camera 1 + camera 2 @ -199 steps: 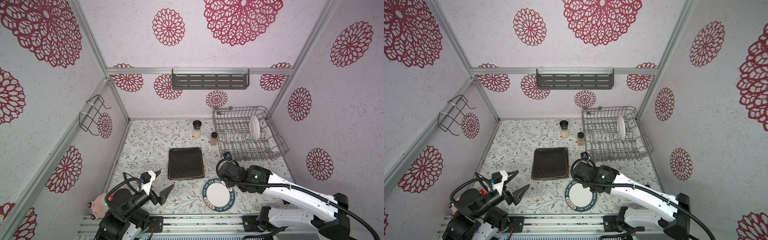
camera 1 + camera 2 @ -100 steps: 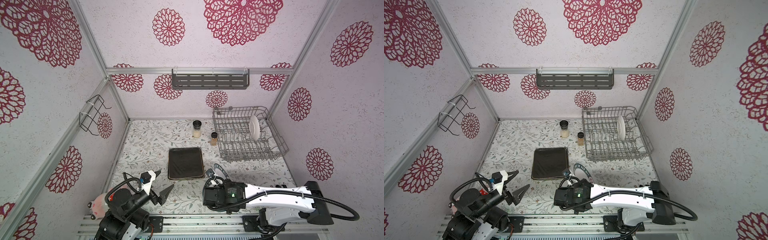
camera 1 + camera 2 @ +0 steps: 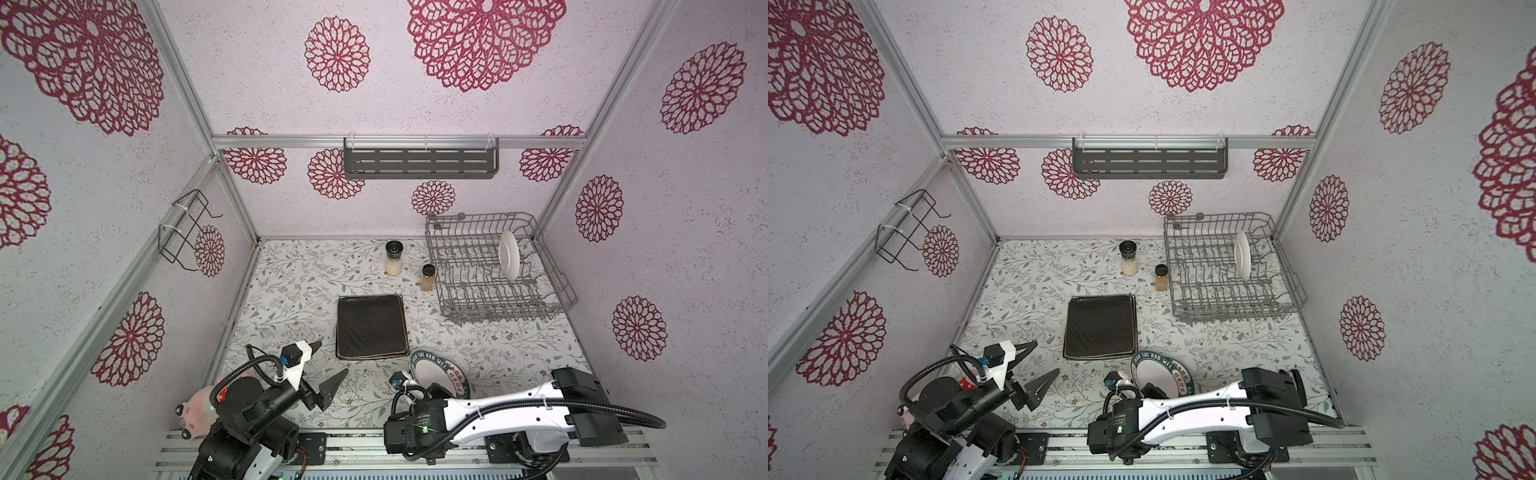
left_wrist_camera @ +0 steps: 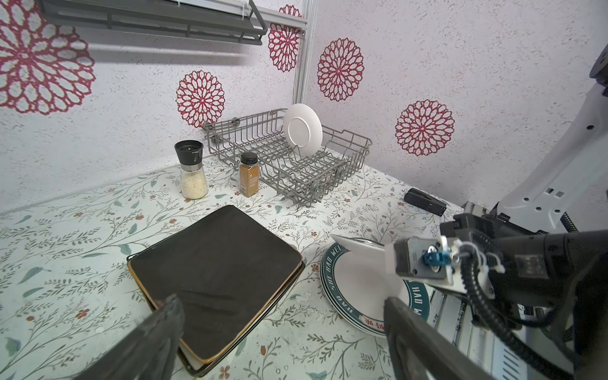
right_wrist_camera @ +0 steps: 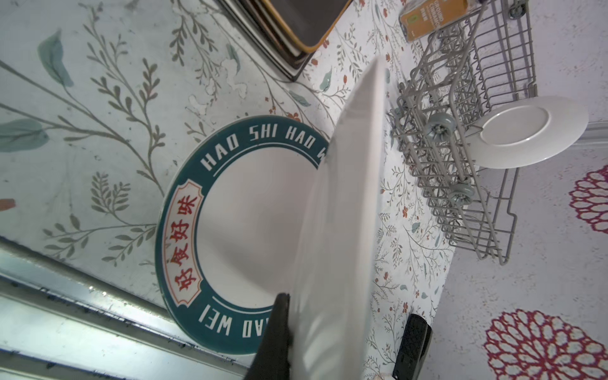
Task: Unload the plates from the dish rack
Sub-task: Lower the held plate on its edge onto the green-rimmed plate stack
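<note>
Surroundings: two spice jars (image 3: 428, 277) just beside dish rack (image 3: 482, 216); stack of square plates (image 3: 370, 326), black on top, mid-table.
Rack: one white plate (image 3: 509, 259) upright among tines.
Right gripper (image 3: 438, 390): clenched on held plate (image 5: 345, 197), tilted over green-lettered plate (image 5: 230, 214) lying flat.
Left gripper (image 3: 332, 356): released, empty.
Surface: floral-print table (image 3: 291, 299); pale walls, red rosettes.

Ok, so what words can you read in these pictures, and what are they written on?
"HAO SHI HAO WEI": white letters round the rim of the green-rimmed plate; the tilted white plate in front hides a few letters.
"好食好味": red characters in a cream panel on that same rim.
"GROUND CINNAMON": label of the spice jar; the second word is cut at the picture's edge, and the print under it is too small to read.
Nothing else shows readable writing.
</note>
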Tool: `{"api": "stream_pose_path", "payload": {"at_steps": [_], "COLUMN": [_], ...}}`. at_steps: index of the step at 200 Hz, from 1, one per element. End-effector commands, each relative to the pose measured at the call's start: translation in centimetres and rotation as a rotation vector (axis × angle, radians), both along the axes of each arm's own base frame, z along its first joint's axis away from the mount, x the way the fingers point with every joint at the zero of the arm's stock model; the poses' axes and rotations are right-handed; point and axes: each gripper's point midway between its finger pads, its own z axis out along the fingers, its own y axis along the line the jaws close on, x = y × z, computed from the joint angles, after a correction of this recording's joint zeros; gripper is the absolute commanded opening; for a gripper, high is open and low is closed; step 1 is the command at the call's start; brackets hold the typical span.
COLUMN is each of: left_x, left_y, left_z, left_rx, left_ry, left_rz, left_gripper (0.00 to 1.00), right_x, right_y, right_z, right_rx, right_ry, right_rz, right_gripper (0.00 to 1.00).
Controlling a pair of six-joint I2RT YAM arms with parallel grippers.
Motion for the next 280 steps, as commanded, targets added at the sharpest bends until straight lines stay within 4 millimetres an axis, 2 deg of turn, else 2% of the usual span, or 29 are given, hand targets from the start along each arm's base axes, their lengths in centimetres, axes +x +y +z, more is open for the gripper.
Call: {"api": "stream_pose_path", "payload": {"at_steps": [1, 123, 160, 212, 280], "left_x": [0.0, 0.1, 0.2, 0.3, 0.5], "left_y": [-0.3, -0.5, -0.5, -0.5, -0.6], "left_z": [-0.3, -0.5, -0.6, -0.7, -1.0], "left_rx": [0.018, 0.024, 0.026, 0.029, 0.035], "left_ry": [-0.01, 0.0, 0.004, 0.011, 0.023], "left_rz": [-0.02, -0.024, -0.025, -0.023, -0.02], "left_gripper": [0.97, 0.97, 0.97, 0.97, 0.97], "right_x": [0.0, -1.3, -1.5, -2.0, -2.4], "right_y": [0.4, 0.6, 0.1, -0.1, -0.1], "right_z": [1.4, -2.0, -2.8, -4.3, -5.3], "right_rx": [0.023, -0.096, -0.114, -0.112, -0.089], "right_ry": [-0.055, -0.009, 0.008, 0.053, 0.093], "right_rz": [-0.01, 0.035, 0.036, 0.039, 0.055], "right_gripper": [0.0, 0.04, 0.13, 0.19, 0.36]}}
